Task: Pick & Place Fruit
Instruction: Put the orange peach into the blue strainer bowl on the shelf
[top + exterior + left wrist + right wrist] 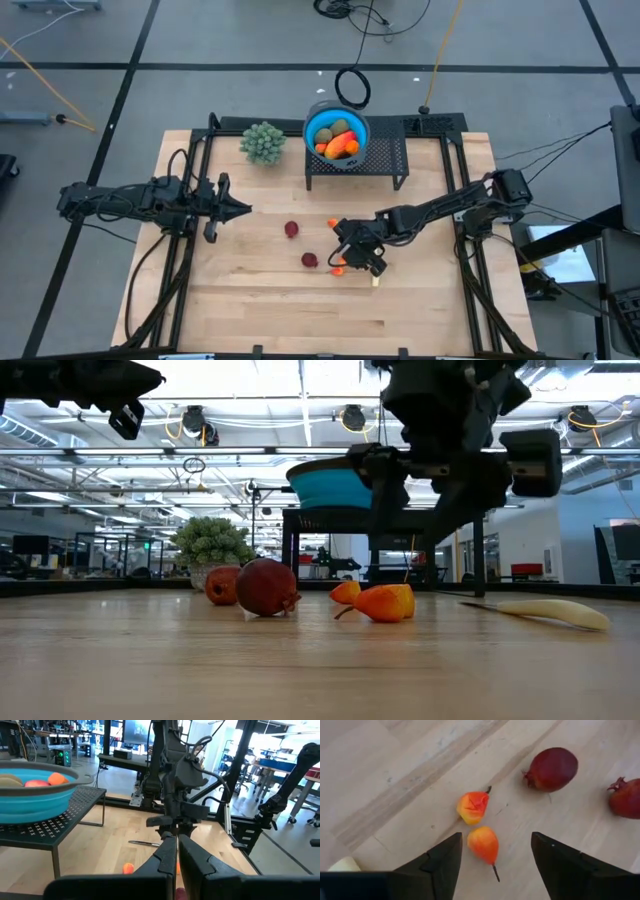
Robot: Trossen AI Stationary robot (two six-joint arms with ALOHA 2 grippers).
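Landmark: the blue bowl (336, 132) on its black mesh stand (385, 160) at the far edge of the table (250, 300). Bowl already holds several fruit: brownish-green ovals (339, 127) and an orange-red mango-like piece (341, 148); the left wrist view sees only their tops over the rim. Nearer the front than the bowl, on bare wood: two dark red round fruit (292, 229), one (310, 260) closer to the front than the other, and small orange pieces. Right gripper (352, 262) hangs low over the wood in front of the stand, fingers spread wide, nothing between them. From above its body hides what lies under it; the right wrist view fills that in, with two small orange-red pear-shaped fruit (473, 807) lying almost touching, one (483, 844) in the gap between the fingers (445, 855), and both dark red fruit (552, 768) off to one side. Low view shows these fruit (385, 602) resting on the wood, not lifted, and a pale-handled knife (545, 611) lying flat beside them, which from above is only a pale tip (376, 281). Left gripper (240, 209) hovers well away from the bowl on the left side, fingers pressed together, empty. Pale green bushy plant (263, 142) stands just beside the stand
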